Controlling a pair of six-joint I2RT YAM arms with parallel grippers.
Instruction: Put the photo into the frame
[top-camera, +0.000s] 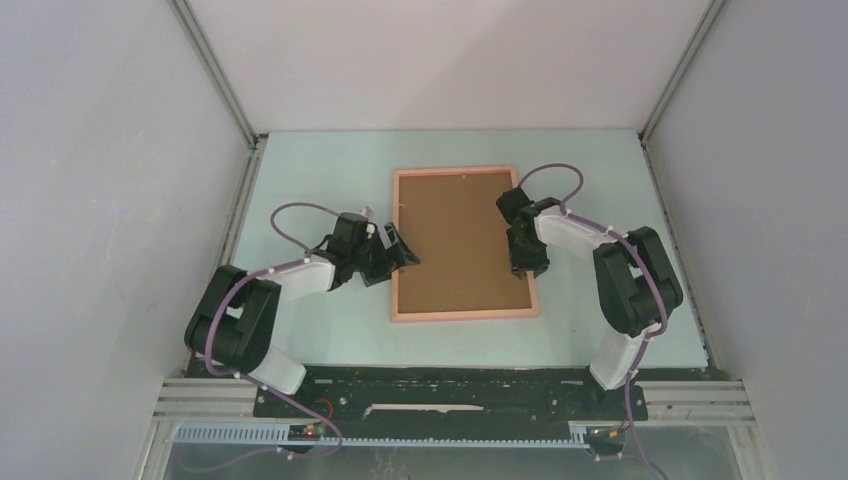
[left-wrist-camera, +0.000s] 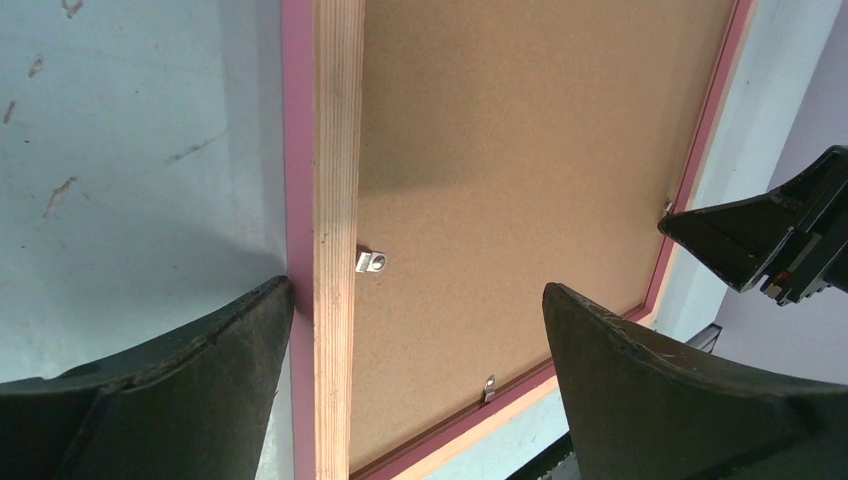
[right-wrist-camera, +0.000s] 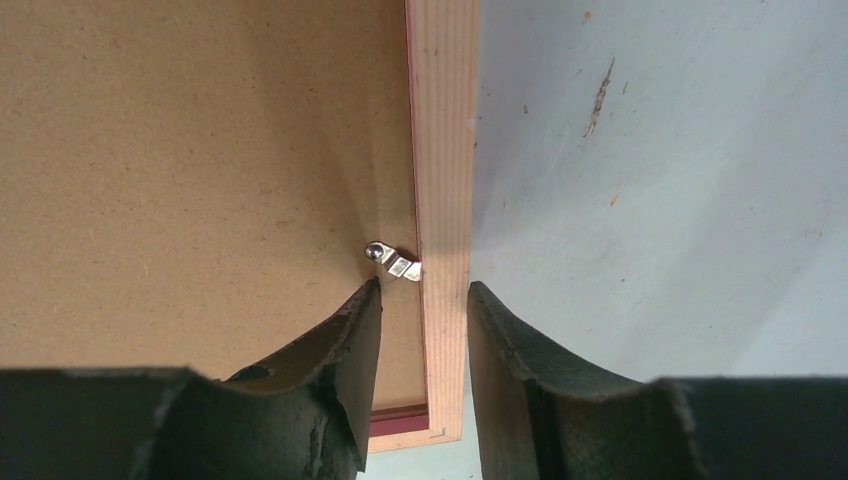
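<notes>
The frame (top-camera: 465, 313) lies face down on the table, its salmon border around a brown backing board (top-camera: 462, 240). The photo is hidden. My left gripper (top-camera: 400, 252) is wide open over the frame's left rail (left-wrist-camera: 338, 150); in the left wrist view the gripper (left-wrist-camera: 418, 290) has one finger against the rail's pink outer side and the other over the board (left-wrist-camera: 520, 150). My right gripper (top-camera: 528, 265) is partly open and straddles the right rail (right-wrist-camera: 445, 120); in the right wrist view the gripper (right-wrist-camera: 424, 290) sits just in front of a metal clip (right-wrist-camera: 393, 260).
Metal clips sit on the left rail (left-wrist-camera: 371, 262) and on the near rail (left-wrist-camera: 489, 385). The pale table (top-camera: 300, 330) is closed in by white walls on three sides. The black base rail (top-camera: 450, 385) runs along the near edge.
</notes>
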